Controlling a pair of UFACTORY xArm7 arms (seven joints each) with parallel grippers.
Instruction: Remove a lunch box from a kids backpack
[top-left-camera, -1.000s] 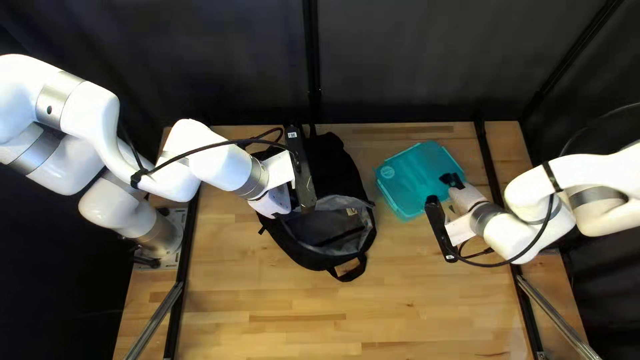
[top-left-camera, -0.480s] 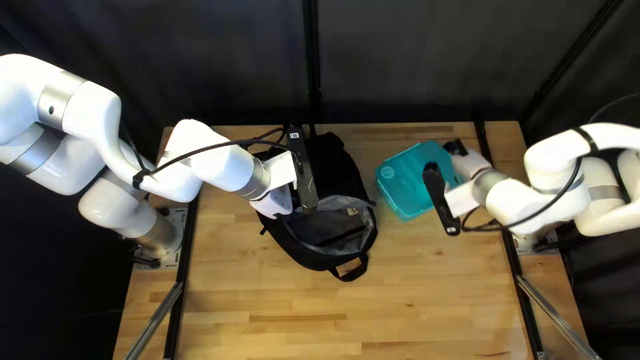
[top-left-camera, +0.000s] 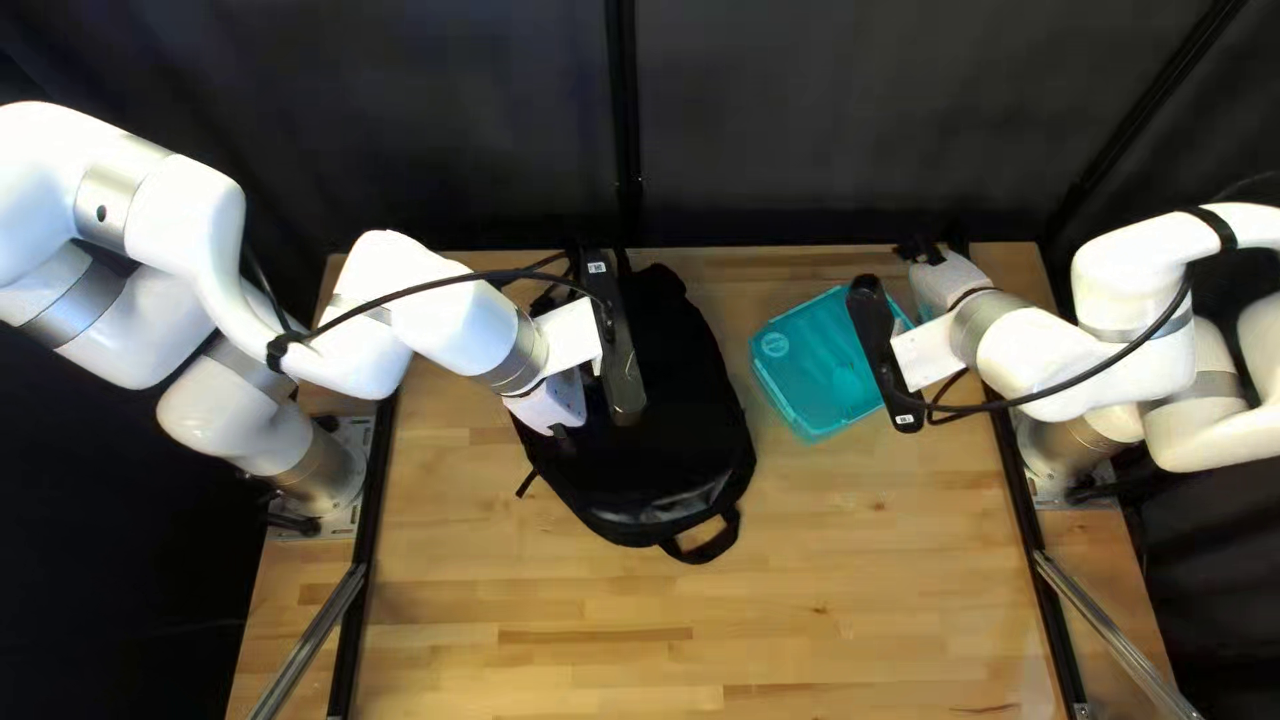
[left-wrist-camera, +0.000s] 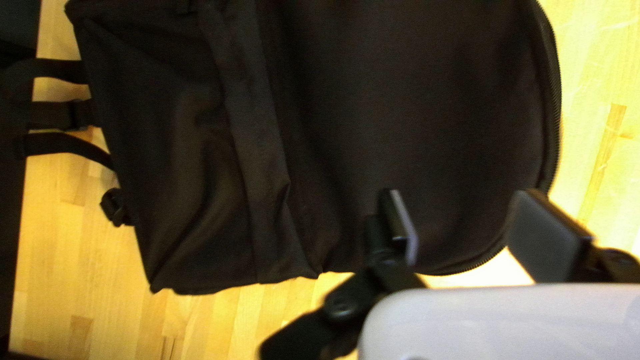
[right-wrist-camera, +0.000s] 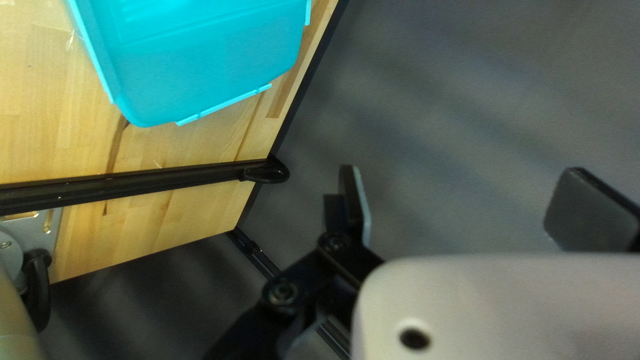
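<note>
In the top left view the teal lunch box [top-left-camera: 816, 374] lies on the table, outside the black backpack [top-left-camera: 667, 387]. The backpack's flap has fallen over most of its opening. My left gripper [top-left-camera: 560, 434] is over the backpack's left side; in the left wrist view this gripper [left-wrist-camera: 460, 223] stands open above the black cloth of the backpack [left-wrist-camera: 400, 100], nothing between its fingers. My right gripper [top-left-camera: 918, 251] is past the box toward the far right; the right wrist view has the gripper [right-wrist-camera: 457, 210] wide open and empty, the lunch box [right-wrist-camera: 200, 60] off to one side.
A black rail [right-wrist-camera: 120, 190] crosses the table [right-wrist-camera: 167, 220] beside the lunch box, close to my right arm's base. A dark curtain [top-left-camera: 800, 120] hangs behind the table's far edge. Backpack straps [left-wrist-camera: 60, 140] trail onto the wood.
My right gripper has moved off the lunch box toward the far right. The backpack's flap has dropped over its opening, and my left arm has shifted slightly. The box has stayed put.
</note>
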